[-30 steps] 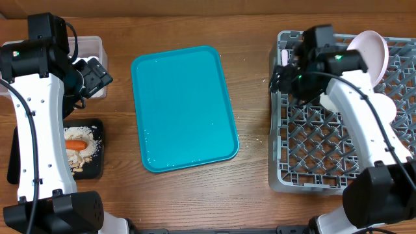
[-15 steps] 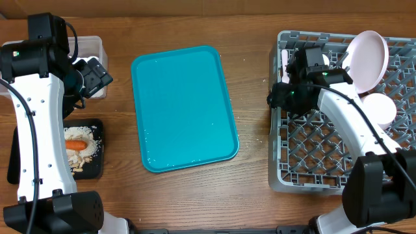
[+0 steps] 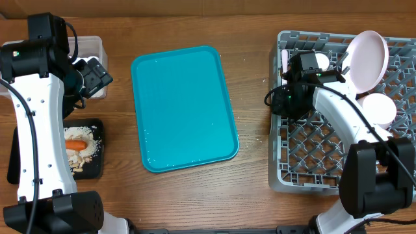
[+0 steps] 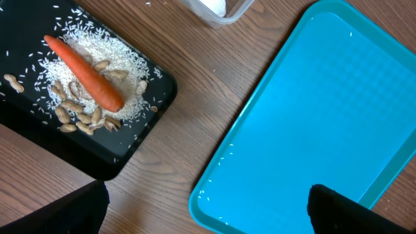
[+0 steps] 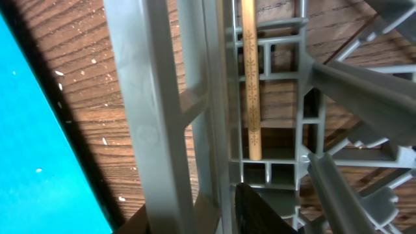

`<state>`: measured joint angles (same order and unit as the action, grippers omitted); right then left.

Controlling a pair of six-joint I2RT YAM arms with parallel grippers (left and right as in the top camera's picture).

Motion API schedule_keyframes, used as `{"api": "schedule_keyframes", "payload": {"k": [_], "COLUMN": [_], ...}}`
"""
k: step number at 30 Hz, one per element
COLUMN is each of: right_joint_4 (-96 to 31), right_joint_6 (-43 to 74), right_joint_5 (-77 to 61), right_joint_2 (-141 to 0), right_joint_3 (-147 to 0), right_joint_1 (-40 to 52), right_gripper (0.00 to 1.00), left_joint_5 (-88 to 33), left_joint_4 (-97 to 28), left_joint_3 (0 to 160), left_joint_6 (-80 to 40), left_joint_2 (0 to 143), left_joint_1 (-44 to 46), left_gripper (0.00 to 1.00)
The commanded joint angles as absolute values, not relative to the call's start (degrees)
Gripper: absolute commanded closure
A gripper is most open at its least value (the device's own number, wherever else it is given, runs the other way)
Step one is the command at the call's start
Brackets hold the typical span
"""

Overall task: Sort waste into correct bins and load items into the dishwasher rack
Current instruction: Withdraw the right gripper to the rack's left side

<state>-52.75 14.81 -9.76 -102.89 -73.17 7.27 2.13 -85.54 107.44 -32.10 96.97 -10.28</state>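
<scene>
The grey dishwasher rack (image 3: 325, 162) holds an upright pinkish plate (image 3: 368, 57), a white bowl (image 3: 381, 108) and a small white cup (image 3: 320, 62). My right gripper (image 3: 282, 99) is low at the rack's left wall (image 5: 162, 110). One dark finger (image 5: 260, 211) shows inside the rack; the other is outside its wall. A thin wooden stick (image 5: 251, 84) lies on the rack floor just ahead of it. My left gripper (image 4: 208, 218) hangs open and empty near the clear tub (image 3: 97, 47). The black tray (image 4: 153, 97) carries the carrot (image 4: 84, 73) and beige scraps (image 4: 81, 116).
The teal tray (image 3: 183, 107) lies flat in the middle of the table, with a few rice grains (image 4: 224, 159) on its edge. The clear tub's corner (image 4: 218, 10) shows at the top of the left wrist view.
My right gripper has moved left and down from over the rack's top-left corner to its left wall, and its jaws have narrowed. The left arm has not moved.
</scene>
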Motion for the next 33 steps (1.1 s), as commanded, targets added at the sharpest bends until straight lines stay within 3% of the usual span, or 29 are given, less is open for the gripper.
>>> {"api": "schedule_keyframes", "payload": {"k": [1, 5, 9, 33], "right_joint_4": [-52.97, -53.65, -53.93, -55.22], "right_joint_6": [12.19, 8.19, 7.18, 1.48], "right_joint_5": [-7.03, -6.35, -6.02, -3.9], "right_joint_2": [-102.91, -102.91, -102.91, -102.91], "right_joint_3": [-72.79, -72.79, -72.79, -72.79], "right_joint_1": [7.46, 7.46, 7.46, 7.44], "right_gripper": [0.7, 0.7, 0.87, 0.82], "left_joint_5": [1.87, 1.89, 1.87, 1.87], "left_joint_4": [-85.45, -85.45, -85.45, -85.45], "left_joint_3": [107.94, 107.94, 107.94, 107.94], "left_joint_6": [-33.01, -32.99, -32.99, -32.99], "left_joint_2": [96.84, 96.84, 96.84, 96.84], "left_joint_1": [-10.57, -10.57, -10.57, -10.57], "left_gripper": [0.0, 0.0, 0.0, 0.0]}}
